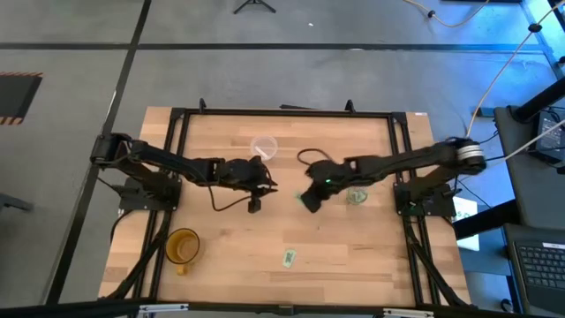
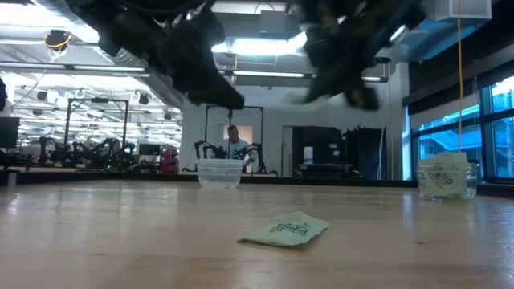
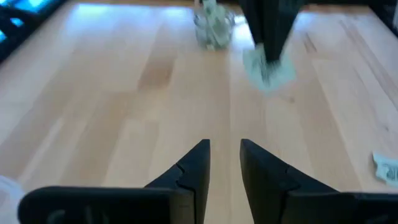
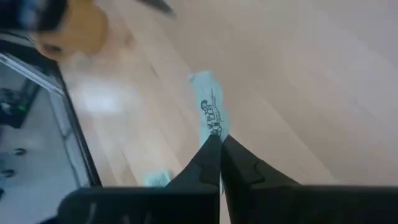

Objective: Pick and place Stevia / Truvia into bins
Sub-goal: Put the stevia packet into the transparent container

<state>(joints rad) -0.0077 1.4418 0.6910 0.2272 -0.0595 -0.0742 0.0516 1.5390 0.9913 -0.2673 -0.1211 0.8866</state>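
One white-and-green Stevia sachet (image 4: pixel 210 112) sticks out of my shut right gripper (image 4: pixel 220 144), which hovers over the table's middle (image 1: pixel 312 200). A second sachet (image 1: pixel 288 258) lies flat near the table's near edge, also seen in the low view (image 2: pixel 285 230). The small glassy cup (image 1: pixel 357 196) holds sachets and stands just right of my right gripper. The wide clear cup (image 1: pixel 265 147) stands toward the far side, and I cannot tell what is in it. My left gripper (image 3: pixel 225 155) is open and holds nothing; it hovers left of centre (image 1: pixel 265 184), pointing toward the right arm. My right gripper pinches the sachet by one short end (image 4: pixel 216 132) between its two fingertips. The rest of the sachet sticks out beyond them. In the left wrist view the fingers (image 3: pixel 268 37) come down from above, and the sachet (image 3: pixel 268 68) hangs below them, clear of the table.
An amber mug with a handle (image 1: pixel 183 246) stands near the table's near-left corner. A dark cable (image 1: pixel 225 205) loops under the left arm. Bare wood lies between the two grippers and the near edge. A black frame (image 1: pixel 282 112) runs round the tabletop.
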